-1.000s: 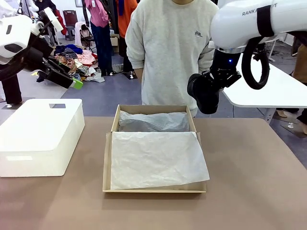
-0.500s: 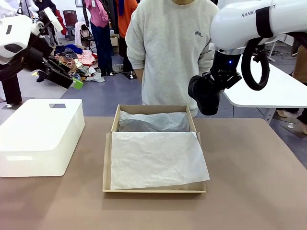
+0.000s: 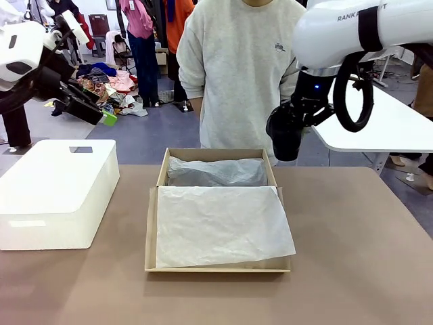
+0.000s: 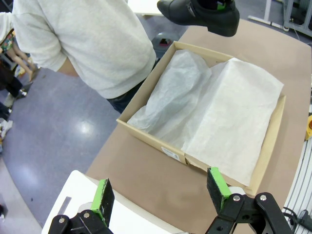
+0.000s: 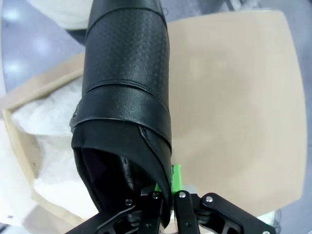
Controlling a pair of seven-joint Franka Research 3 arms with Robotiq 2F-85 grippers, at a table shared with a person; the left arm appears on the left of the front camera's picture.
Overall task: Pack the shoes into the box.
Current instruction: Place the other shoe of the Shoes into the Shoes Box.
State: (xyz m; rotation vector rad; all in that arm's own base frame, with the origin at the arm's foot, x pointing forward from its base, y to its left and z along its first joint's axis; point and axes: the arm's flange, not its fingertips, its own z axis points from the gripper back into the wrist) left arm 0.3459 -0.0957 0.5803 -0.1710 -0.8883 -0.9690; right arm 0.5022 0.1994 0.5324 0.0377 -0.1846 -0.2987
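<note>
**A:** Shoe (image 3: 285, 133): where is it hanging?

**B:** In the right claw (image 5: 167, 187), clenched on its heel rim, in the air just off the far right corner of the box (image 3: 218, 269).

**A:** And the way in?

**B:** Leftward and down, I'd say. The toe points away from the claw, so its length needs turning along the box. The left claw (image 4: 160, 189) gapes, well apart.

White tissue paper (image 3: 223, 227) hides the box's (image 3: 152, 237) floor; the shoe's (image 5: 126, 78) toe is cropped.
</note>
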